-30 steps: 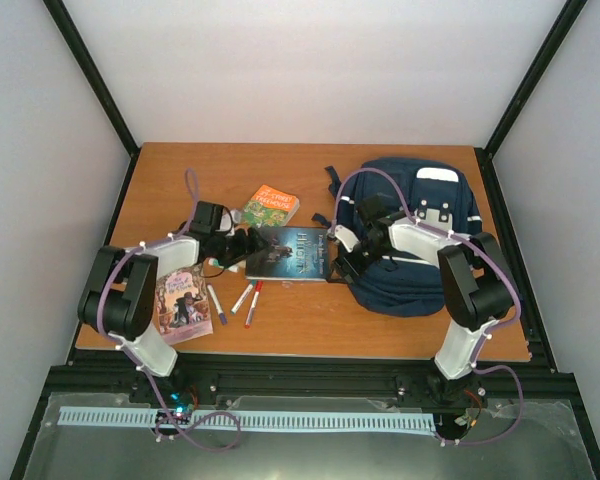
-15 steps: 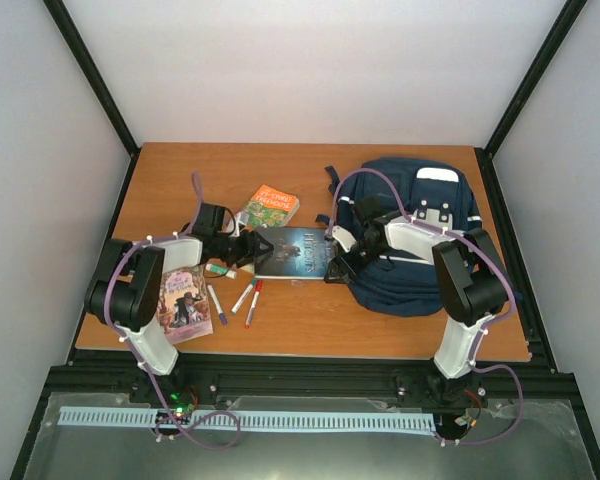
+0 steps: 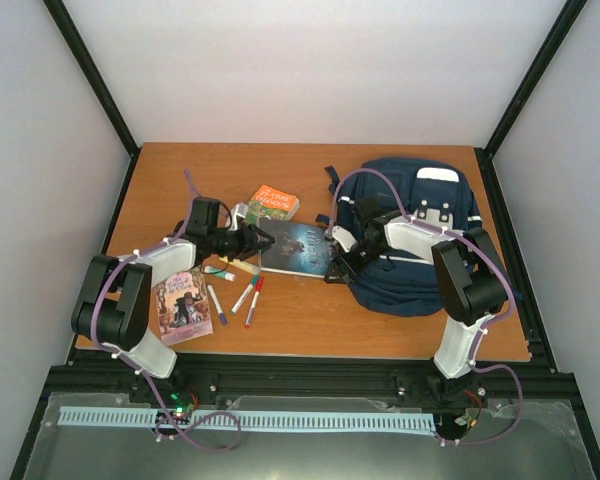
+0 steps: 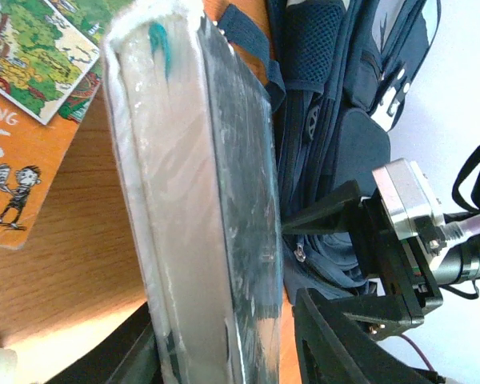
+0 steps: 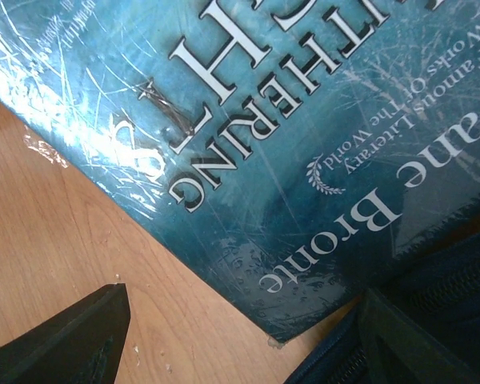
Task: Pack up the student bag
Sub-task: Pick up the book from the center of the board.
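Observation:
The student bag [image 3: 405,285], navy with a pale patch, lies at the right of the table; it also shows as the bag [image 4: 336,120] and the bag [image 5: 452,280]. A dark teal book [image 3: 298,248] lies just left of it. My left gripper [image 3: 258,240] is shut on that book's left edge, one finger under and one over the book [image 4: 200,200]. My right gripper [image 3: 337,262] hovers open over the book's right corner [image 5: 304,312] beside the bag's mouth, with nothing between its fingers [image 5: 72,336].
An orange-and-green book [image 3: 272,202] lies behind the teal one, seen as the orange book [image 4: 32,104]. A pink-covered book [image 3: 183,305] and four markers [image 3: 242,296] lie at the front left. Black frame posts bound the table [image 3: 380,330].
My left gripper has slid right onto the teal book's left edge and narrowed its jaws around it. The book has shifted slightly toward the bag. The right arm has barely moved.

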`<action>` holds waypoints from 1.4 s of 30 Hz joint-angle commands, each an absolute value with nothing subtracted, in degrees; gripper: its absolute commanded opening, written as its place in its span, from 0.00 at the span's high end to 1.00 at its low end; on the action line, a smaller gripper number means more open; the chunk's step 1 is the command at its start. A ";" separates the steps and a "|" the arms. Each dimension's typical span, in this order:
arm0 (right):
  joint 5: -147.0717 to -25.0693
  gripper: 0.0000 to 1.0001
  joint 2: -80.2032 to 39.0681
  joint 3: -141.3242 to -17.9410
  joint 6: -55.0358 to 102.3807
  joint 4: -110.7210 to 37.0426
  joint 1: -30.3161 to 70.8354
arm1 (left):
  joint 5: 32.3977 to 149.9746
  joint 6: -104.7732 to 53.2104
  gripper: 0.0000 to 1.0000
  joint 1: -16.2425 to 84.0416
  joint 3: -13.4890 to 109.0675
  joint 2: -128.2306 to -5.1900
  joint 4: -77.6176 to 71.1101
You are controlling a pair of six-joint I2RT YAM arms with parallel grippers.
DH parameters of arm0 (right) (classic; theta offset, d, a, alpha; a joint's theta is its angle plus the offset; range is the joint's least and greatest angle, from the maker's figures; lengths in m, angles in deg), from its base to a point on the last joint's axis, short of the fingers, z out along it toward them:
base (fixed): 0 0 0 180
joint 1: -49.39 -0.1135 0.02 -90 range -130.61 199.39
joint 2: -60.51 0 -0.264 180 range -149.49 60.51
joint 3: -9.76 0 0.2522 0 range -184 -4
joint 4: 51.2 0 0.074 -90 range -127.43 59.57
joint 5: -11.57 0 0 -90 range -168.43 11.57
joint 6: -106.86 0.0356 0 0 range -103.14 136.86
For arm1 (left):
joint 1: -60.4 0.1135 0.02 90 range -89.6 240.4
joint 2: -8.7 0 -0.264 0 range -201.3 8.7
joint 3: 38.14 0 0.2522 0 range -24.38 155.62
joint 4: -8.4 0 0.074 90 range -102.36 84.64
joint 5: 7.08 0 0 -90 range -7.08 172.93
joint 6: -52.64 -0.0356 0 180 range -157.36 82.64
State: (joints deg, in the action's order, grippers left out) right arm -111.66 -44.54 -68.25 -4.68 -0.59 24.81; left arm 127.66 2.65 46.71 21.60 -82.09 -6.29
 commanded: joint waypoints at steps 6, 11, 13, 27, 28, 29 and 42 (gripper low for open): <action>-107.41 0.20 -47.60 -66.93 -4.50 -0.07 25.04 | 130.15 4.01 0.70 44.10 24.69 -79.76 -11.46; -107.26 0.20 -47.13 -67.02 -4.37 0.05 25.04 | 129.88 3.79 0.94 43.96 28.01 -78.68 -18.32; -107.81 0.20 -45.85 -67.09 -4.53 0.43 25.08 | 128.68 2.56 0.99 43.92 30.48 -76.76 -22.22; -104.16 0.05 -17.60 -71.01 -3.28 2.28 27.30 | 121.17 -0.08 0.99 43.97 52.11 -71.22 -38.24; -104.29 0.02 -16.67 -71.16 -1.95 1.53 28.08 | 120.43 0.95 0.99 43.96 52.09 -70.78 -36.27; -105.29 0.00 -15.36 -71.64 -0.48 1.07 28.97 | 119.65 2.10 0.99 43.96 51.98 -70.30 -34.33; -128.18 0.00 -17.89 -79.57 22.94 -1.89 33.77 | 102.19 18.05 0.99 39.24 39.94 -60.75 0.22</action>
